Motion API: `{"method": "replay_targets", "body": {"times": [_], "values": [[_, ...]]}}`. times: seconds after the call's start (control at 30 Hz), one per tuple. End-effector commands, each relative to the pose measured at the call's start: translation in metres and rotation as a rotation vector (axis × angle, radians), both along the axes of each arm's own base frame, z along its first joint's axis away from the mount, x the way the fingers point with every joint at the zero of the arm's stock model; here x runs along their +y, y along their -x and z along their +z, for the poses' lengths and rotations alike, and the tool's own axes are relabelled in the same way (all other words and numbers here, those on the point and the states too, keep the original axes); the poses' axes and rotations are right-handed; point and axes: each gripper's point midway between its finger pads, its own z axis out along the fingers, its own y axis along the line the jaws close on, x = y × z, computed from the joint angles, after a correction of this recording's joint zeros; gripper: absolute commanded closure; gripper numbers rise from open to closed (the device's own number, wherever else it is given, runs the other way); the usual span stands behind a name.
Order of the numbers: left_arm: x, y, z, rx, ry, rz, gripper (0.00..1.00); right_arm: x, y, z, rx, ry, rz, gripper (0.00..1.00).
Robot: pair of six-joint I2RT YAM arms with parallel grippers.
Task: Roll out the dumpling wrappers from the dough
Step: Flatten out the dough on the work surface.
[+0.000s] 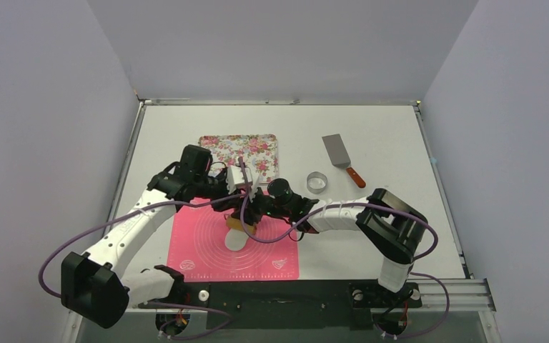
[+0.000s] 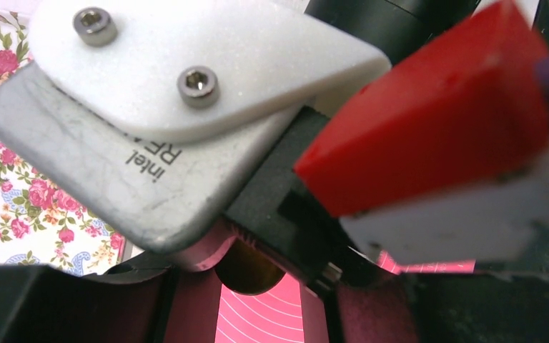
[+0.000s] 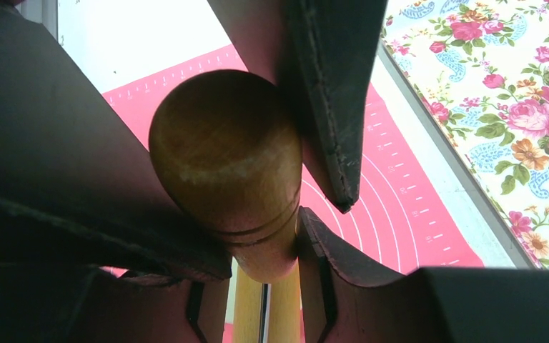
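right claw [image 3: 257, 214] clamped on the knobbed end of the pin [image 3: 225, 157], a dark finger [image 3: 329, 107] pressed to each side of the wood, narrow gap filled. left claw [image 2: 254, 307] right against it, the two wrists nearly touching; a round bit of wood shows between its fingers [image 2: 193, 307], cannot tell whether it is pinched or only sitting there. the other wrist's grey camera housing and a red block fill most of the left wrist view. from above, pin juts down from the pair at a tilt, lower end at the far edge of the wrapper [image 1: 236, 240]; contact unclear. wrapper is white, roundish, flat on the pink mat [image 1: 207, 250], just nearer the bases than the claws. floral tray [image 1: 221, 146] just beyond the claws, at the mat's far edge. metal ring [image 1: 317, 182] near, off to their right on the bare table [image 1: 372, 243]; spatula [image 1: 337, 151] farther right and beyond the ring, apart from it.
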Motion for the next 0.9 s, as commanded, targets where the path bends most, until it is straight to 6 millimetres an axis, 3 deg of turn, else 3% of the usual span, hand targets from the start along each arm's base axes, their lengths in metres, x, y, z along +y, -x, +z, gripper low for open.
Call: {"method": "replay_targets", "body": {"times": [0.0, 0.4, 0.87], "values": [[-0.008, 0.083, -0.037, 0.251, -0.010, -0.232, 1.00, -0.021, 0.033, -0.069, 0.265, 0.196, -0.089, 1.00], [0.003, 0.107, -0.038, 0.233, -0.046, -0.273, 1.00, -0.028, 0.073, -0.097, 0.327, 0.294, -0.005, 1.00], [0.010, 0.123, -0.028, 0.241, -0.061, -0.306, 1.00, -0.034, 0.108, -0.104, 0.382, 0.357, 0.106, 1.00]]}}
